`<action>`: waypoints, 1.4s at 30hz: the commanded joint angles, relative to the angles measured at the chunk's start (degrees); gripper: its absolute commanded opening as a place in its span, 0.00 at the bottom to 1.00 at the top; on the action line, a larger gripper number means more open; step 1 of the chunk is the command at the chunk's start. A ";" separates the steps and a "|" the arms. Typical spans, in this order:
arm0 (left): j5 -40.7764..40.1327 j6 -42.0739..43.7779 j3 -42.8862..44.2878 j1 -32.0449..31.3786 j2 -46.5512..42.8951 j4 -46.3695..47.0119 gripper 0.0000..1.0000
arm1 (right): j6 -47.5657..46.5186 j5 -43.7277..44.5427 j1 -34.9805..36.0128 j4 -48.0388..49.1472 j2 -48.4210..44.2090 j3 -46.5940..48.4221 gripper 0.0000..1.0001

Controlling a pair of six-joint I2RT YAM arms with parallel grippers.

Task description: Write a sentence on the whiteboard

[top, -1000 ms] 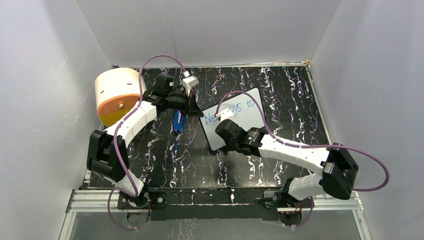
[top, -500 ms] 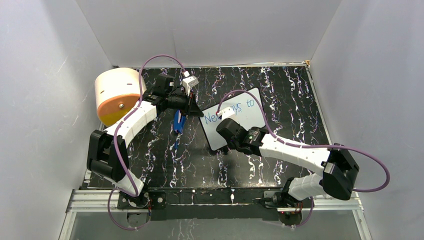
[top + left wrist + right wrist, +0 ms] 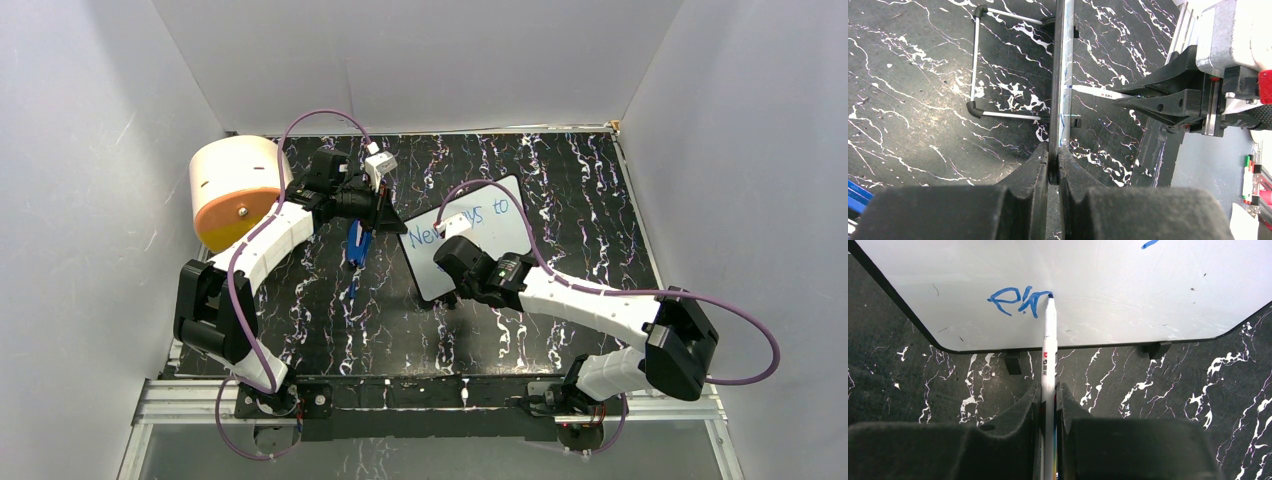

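Observation:
The whiteboard (image 3: 500, 235) lies tilted at the table's middle, with blue words "New joys to" (image 3: 490, 212) on its top line. In the right wrist view the board (image 3: 1148, 290) carries the blue letters "em" (image 3: 1018, 301) on the second line. My right gripper (image 3: 1048, 390) is shut on a white marker (image 3: 1049, 345) whose tip touches the board at the end of those letters. My left gripper (image 3: 1053, 160) is shut on the whiteboard's edge (image 3: 1063, 75), seen edge-on. The right gripper (image 3: 452, 290) partly hides the board's near edge from above.
An orange and cream drum-shaped object (image 3: 235, 190) lies at the far left. A blue object (image 3: 357, 243) lies on the black marbled table (image 3: 330, 310) below the left gripper (image 3: 388, 218). White walls enclose the table on three sides.
The right gripper has shifted slightly rightward along the board's second line with the marker. The left arm has not moved.

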 commanded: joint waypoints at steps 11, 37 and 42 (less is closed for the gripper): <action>-1.83 2.18 -0.02 0.03 0.26 -1.24 0.00 | 1.54 -1.82 -0.32 -0.31 -0.75 -1.52 0.00; -1.85 2.44 0.22 0.03 0.35 -1.76 0.00 | -1.67 -0.36 -1.73 1.64 -8.60 -3.09 0.00; -1.85 2.44 0.23 0.02 0.79 -1.85 0.00 | -2.94 -0.82 -1.90 3.22 -8.28 -2.62 0.00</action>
